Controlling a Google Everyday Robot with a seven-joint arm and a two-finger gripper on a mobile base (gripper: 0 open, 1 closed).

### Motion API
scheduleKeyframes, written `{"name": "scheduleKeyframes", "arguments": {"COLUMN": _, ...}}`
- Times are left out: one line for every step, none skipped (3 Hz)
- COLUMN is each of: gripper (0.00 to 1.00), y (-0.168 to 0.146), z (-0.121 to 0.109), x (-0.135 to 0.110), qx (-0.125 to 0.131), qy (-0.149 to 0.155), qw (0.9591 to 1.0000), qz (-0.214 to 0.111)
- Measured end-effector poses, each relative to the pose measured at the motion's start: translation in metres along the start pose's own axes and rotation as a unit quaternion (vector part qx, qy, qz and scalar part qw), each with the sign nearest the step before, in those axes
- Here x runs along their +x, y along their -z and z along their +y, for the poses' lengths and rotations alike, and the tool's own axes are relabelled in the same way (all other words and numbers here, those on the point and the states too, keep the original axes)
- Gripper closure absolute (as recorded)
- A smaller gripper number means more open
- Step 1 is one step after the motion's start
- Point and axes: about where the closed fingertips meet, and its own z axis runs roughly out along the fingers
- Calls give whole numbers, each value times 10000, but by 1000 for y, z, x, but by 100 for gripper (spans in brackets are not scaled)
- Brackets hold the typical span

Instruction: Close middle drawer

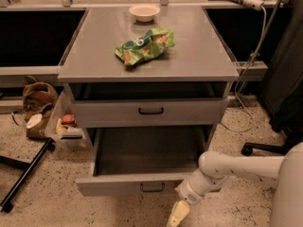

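Observation:
The middle drawer (147,151) is pulled far out of the grey cabinet, and its long plain tray looks empty. Its low front panel (109,185) carries a small dark bar handle (152,187) at the centre. My gripper (178,214) hangs at the end of the white arm (222,169). It is just in front of and below the right end of that front panel, close to the floor. I cannot tell whether it touches the panel.
Above is a taller-fronted drawer (150,110) with a black handle. A green snack bag (144,45) and a white bowl (144,12) sit on the cabinet top. A clear bin (64,124), a brown bag (37,98) and a black pole (26,176) are at left. A chair base (265,148) and cables are at right.

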Motion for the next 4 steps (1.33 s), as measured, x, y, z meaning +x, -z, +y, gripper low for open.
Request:
{"name": "scheduleKeyframes", "arguments": {"gripper": 0, "y": 6, "z": -5, "x": -26, "qx": 163, "qy": 282, "qw": 9994, "qz": 149}}
{"name": "scheduleKeyframes", "arguments": {"gripper": 0, "y": 39, "z": -33, "x": -75, "qx": 596, "qy": 660, "qw": 9958, "qz": 232}}
{"name": "scheduleKeyframes", "arguments": {"gripper": 0, "y": 39, "z": -33, "x": -75, "qx": 596, "qy": 660, "qw": 9958, "qz": 232}}
{"name": "scheduleKeyframes", "arguments": {"gripper": 0, "y": 39, "z": -48, "x": -76, "qx": 707, "qy": 649, "qw": 9953, "qz": 159}}
